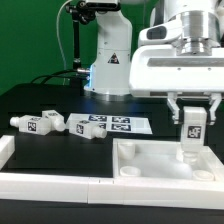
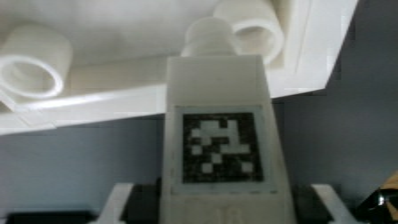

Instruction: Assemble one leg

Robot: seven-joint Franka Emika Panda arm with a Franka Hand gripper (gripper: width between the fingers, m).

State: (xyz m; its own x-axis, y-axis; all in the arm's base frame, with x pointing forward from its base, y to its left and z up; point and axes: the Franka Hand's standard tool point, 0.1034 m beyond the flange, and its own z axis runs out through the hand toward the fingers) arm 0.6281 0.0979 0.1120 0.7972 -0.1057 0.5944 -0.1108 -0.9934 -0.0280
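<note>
Two-finger gripper [image 1: 192,118] is clamped on a short white plastic leg [image 1: 192,138] w/ a black-and-white tag, held upright over a round corner socket [image 2: 254,36] of the flat white tray-shaped tabletop [image 1: 140,166]. Step looks like insertion. Next move prob. needs the tip centred, a straight descent, then a twist.
</note>
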